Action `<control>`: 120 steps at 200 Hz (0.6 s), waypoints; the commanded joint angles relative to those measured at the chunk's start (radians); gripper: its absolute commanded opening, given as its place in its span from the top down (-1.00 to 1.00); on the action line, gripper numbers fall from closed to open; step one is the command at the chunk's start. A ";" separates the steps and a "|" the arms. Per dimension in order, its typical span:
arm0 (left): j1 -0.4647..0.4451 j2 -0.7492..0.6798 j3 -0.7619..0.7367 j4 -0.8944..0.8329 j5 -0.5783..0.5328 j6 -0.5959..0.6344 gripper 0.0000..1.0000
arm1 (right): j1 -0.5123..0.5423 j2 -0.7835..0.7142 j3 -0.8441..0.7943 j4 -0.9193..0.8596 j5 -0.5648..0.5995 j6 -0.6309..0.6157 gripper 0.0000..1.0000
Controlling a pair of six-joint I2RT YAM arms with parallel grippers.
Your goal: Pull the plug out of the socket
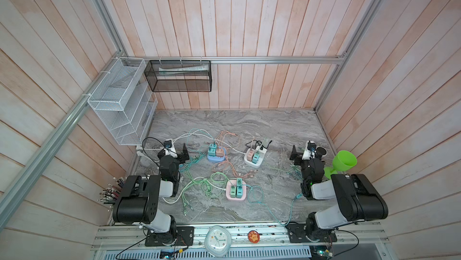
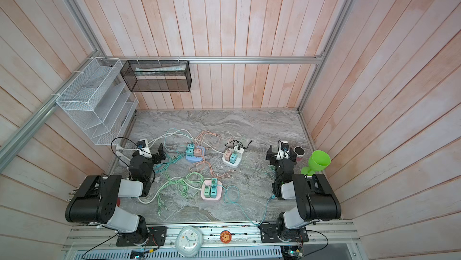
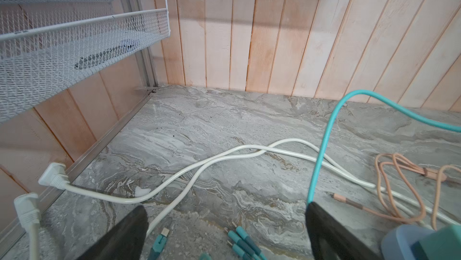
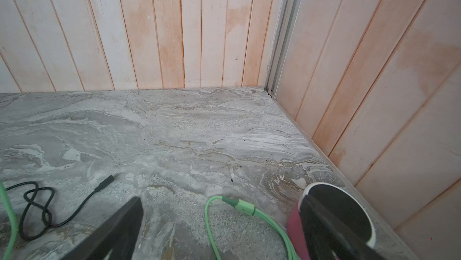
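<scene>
On the left side of both top views, my left gripper (image 1: 185, 154) hangs low over the marble table (image 1: 274, 126) with its jaws spread wide and nothing between them. The left wrist view agrees, showing only bare stone and loose cable ends between the dark fingers (image 3: 124, 233). Just to its right sits the blue socket block (image 1: 216, 158), carrying a teal plug (image 1: 212, 150) and a peach plug (image 1: 220, 151). Both stand upright and, as far as I can judge, are fully seated. A corner of that block shows at the lower right of the left wrist view, near one finger but not touching it. At lower centre of the frame, the pink socket block (image 1: 236, 191) holds a pair of teal chargers (image 1: 235, 189) and a green one, which also look pushed home. Right of centre, the white socket block (image 1: 254, 161) has a peach charger (image 1: 250, 155) with a teal one beside it. Coloured cables (image 1: 200, 182) sprawl among all three blocks. Further right, my right gripper (image 1: 293, 154) is likewise spread and empty, well apart from any block. A maroon mug (image 4: 293, 223) sits just beside one of its fingers, and a green goblet (image 1: 343, 162) stands at the far right. I read the job as not yet started: no plug is out and no grip is made. What is left is to choose a plug, close on its body, brace the block and pull straight up. The blue block looks like the nearest candidate for the left arm.
</scene>
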 commanded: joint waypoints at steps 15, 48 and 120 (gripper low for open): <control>-0.003 0.001 0.006 0.016 -0.011 0.008 -1.00 | -0.018 0.004 0.035 -0.051 -0.030 0.024 -0.96; -0.003 0.001 0.006 0.018 -0.010 0.008 -1.00 | -0.029 0.006 0.043 -0.064 -0.049 0.025 -0.96; -0.002 0.002 0.008 0.016 -0.009 0.008 -1.00 | -0.072 0.007 0.059 -0.092 -0.138 0.048 -0.96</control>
